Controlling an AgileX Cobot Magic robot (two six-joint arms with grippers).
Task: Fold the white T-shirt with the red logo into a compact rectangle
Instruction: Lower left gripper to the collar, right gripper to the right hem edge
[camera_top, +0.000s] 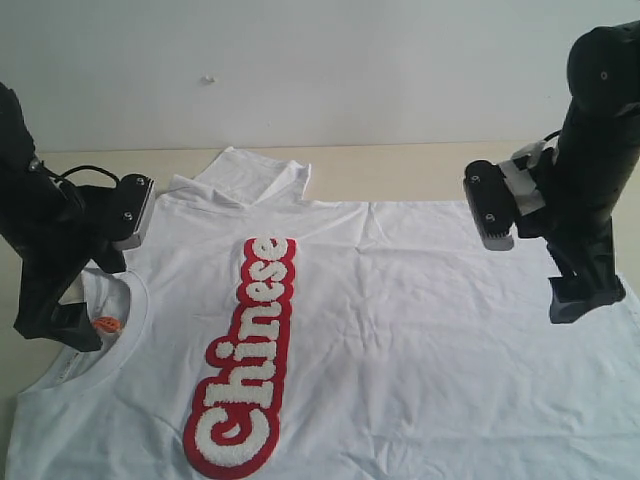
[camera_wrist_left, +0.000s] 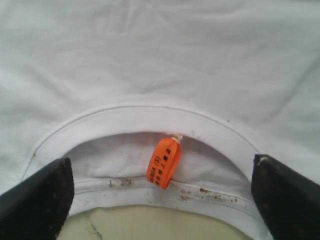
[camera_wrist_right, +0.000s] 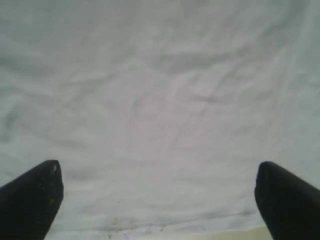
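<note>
The white T-shirt (camera_top: 420, 330) lies spread flat, chest up, across the table, collar to the left and hem to the right. Its red logo (camera_top: 250, 360) spelling "Chinese" runs across the chest. One sleeve is bunched at the far edge (camera_top: 250, 175). My left gripper (camera_top: 55, 320) hangs open over the ribbed collar (camera_wrist_left: 150, 117), its fingers either side of the orange neck tag (camera_wrist_left: 163, 162). My right gripper (camera_top: 585, 300) is open above the hem (camera_wrist_right: 160, 227), with nothing between its fingers (camera_wrist_right: 30, 197).
The beige table (camera_top: 400, 170) shows beyond the shirt's far edge and under the collar opening (camera_wrist_left: 150, 225). A pale wall rises behind the table. The shirt runs out of view at the near edge.
</note>
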